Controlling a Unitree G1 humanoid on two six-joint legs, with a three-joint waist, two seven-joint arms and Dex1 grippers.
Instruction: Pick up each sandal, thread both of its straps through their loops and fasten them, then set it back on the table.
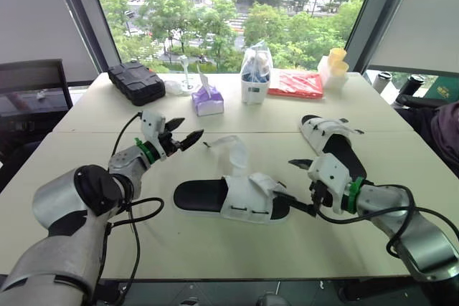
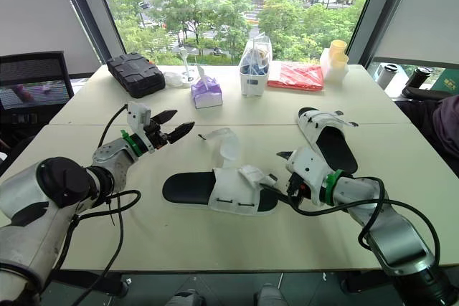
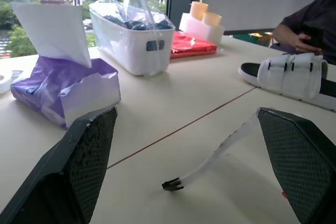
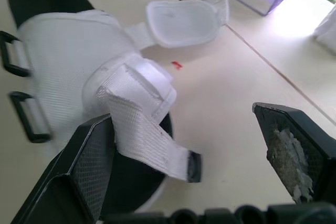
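Loose sandal strap point(image 4: 149, 141) lies between the spread right jaws.

Two sandals point(image 1: 247, 202) point(image 1: 330, 137); one tissue pack point(image 1: 208, 102); one black case point(image 1: 136, 82); one red packet point(image 1: 296, 84).

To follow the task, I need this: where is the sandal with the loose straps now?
In the left eye view, the loose-strapped sandal lies mid-front on the table, just left of the right gripper; the other sandal is behind to its right.
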